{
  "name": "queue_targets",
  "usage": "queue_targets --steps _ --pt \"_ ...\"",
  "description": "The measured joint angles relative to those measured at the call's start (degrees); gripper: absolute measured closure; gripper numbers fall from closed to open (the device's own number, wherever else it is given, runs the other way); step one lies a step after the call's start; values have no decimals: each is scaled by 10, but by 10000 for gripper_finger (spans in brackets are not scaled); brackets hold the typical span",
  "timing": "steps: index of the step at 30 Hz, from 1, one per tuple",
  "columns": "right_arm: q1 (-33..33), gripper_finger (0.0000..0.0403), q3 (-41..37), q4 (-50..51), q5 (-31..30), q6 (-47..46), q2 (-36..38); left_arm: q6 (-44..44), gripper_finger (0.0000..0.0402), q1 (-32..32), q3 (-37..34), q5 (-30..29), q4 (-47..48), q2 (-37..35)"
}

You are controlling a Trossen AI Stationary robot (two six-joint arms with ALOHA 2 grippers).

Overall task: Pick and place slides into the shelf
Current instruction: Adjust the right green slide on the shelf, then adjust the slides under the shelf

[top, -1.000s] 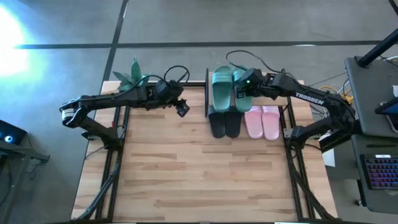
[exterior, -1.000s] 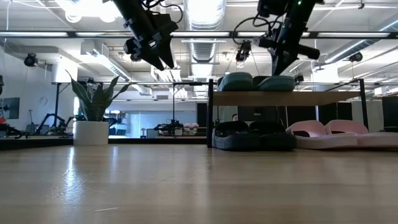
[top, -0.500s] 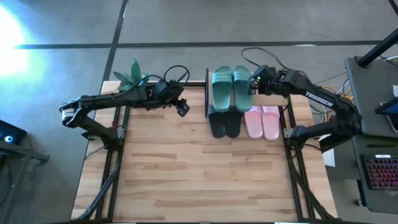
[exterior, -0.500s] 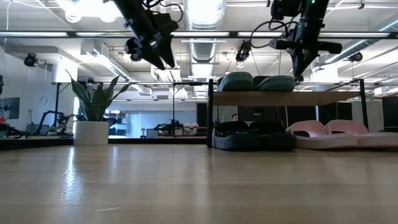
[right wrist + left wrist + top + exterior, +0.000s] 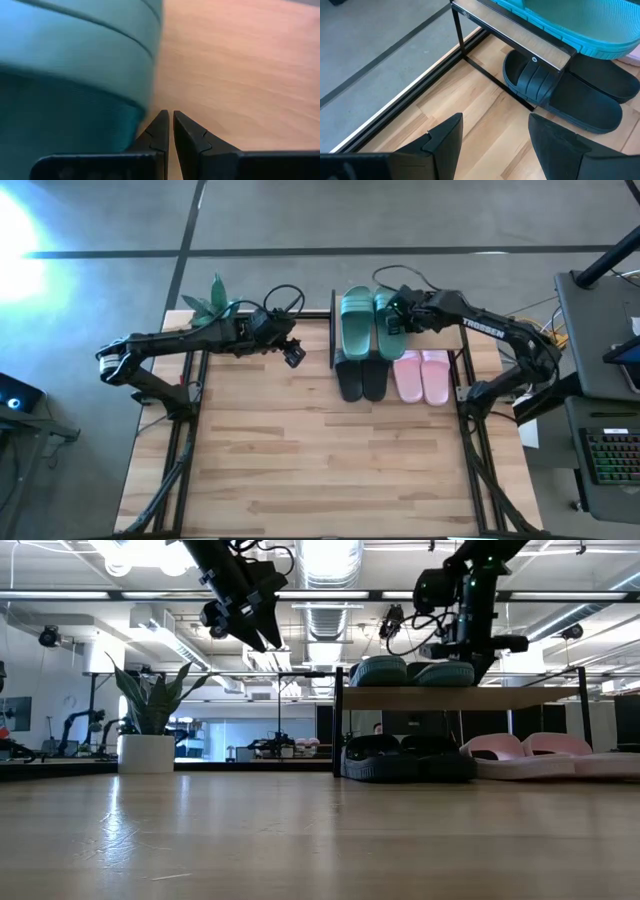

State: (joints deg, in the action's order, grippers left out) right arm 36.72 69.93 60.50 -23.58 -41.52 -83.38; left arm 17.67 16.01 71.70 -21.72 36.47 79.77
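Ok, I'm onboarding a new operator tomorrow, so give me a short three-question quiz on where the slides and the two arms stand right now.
1. True or false: the teal slides lie on the top board of the shelf.
2. Which pair sits on the table to the right of the black slides? A) teal B) pale pink C) none
3. Fill in: the fingers of the right gripper are ____, beside a teal slide; those of the left gripper, left of the shelf, are ____.

Key: 1 true; 2 B, the pale pink slides; 3 shut, open.
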Motion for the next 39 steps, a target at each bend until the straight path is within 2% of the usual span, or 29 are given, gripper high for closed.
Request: queue_targets --steps 6,16,19,22,26,29,34,37,39 --pt "0 385 2 -60 45 28 11 0 191 0 0 3 0 0" --pt "-3 385 18 90 -48 5 55 1 191 0 0 4 0 0" --pt "-7 385 16 100 -18 9 97 1 191 0 0 5 0 0" --pt "-27 385 13 100 39 19 146 -1 191 0 0 9 0 0" --pt "-93 385 3 100 138 27 207 -14 191 0 0 31 0 0" --pt "-156 385 -13 99 194 -37 231 -20 191 0 0 40 0 2" --pt "-280 385 -82 53 216 -165 223 -23 191 0 0 41 -1 20" --pt "-360 385 -141 -37 219 -231 208 -37 191 0 -2 41 -1 36" --pt "-408 385 -177 -103 193 -282 197 -37 191 0 -7 41 -1 47"
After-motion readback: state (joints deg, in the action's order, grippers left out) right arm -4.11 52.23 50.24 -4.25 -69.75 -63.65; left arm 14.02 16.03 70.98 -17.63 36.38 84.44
